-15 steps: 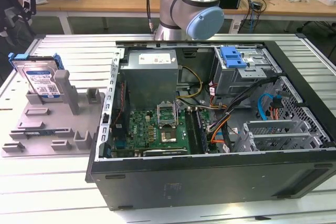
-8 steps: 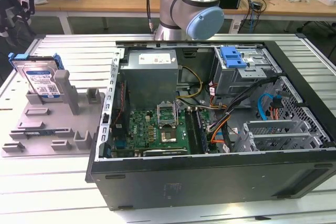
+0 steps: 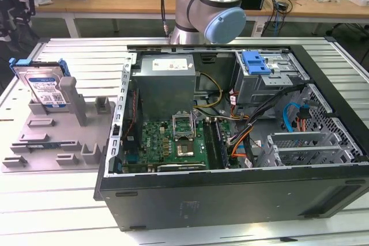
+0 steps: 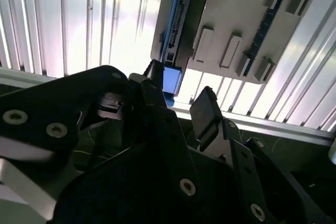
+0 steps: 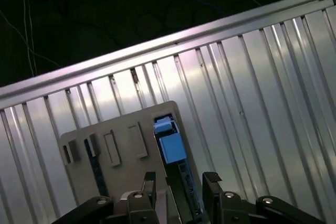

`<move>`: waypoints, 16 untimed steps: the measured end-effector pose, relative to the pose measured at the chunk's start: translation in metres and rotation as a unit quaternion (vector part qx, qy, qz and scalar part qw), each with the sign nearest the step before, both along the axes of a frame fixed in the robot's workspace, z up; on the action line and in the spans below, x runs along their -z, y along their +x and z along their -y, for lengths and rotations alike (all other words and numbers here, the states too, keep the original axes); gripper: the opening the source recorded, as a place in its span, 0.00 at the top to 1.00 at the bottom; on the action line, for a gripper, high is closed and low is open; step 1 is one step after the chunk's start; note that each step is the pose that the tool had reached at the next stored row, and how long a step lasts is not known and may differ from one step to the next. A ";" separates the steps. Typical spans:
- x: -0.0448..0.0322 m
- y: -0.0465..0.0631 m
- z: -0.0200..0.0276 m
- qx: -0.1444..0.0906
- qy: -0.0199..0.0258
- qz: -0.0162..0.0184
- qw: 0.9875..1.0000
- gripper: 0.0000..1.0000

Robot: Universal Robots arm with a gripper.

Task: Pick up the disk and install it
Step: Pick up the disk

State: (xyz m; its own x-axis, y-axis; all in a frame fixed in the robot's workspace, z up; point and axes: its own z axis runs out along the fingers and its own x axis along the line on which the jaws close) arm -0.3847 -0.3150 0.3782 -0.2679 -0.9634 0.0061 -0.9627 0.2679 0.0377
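In the first wrist view the gripper [image 5: 179, 181] stood part open, its fingers [image 5: 149, 184] apart and holding nothing. Beyond the gap the disk [image 5: 170, 147] sat on edge in a grey holder [image 5: 121, 125] on the ribbed table [image 5: 252, 103]. In the exterior view the open computer case [image 3: 230, 194] lay at lower right. Farther back, the disk leaned in the holder at upper left, and the arm [image 3: 210, 4] rose at top centre.

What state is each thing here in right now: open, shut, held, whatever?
Silver hard drive in blue plastic rail bracket: standing on edge in the grey plastic holder, not gripped.
Black two-fingered gripper: open, empty, over the drive.
Black metal computer case: side panel off, lying open.
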 end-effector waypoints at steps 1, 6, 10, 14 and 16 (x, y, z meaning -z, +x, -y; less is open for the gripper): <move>0.0001 0.000 0.0000 -0.010 0.000 0.000 1.000 0.52; 0.0011 0.000 -0.0006 -0.053 -0.003 0.000 0.999 0.52; 0.0019 0.000 -0.0015 -0.072 -0.004 0.000 0.997 0.52; 0.0020 -0.001 -0.0016 -0.077 -0.005 0.000 0.997 0.52; 0.0020 -0.001 -0.0017 -0.078 -0.005 0.000 0.997 0.52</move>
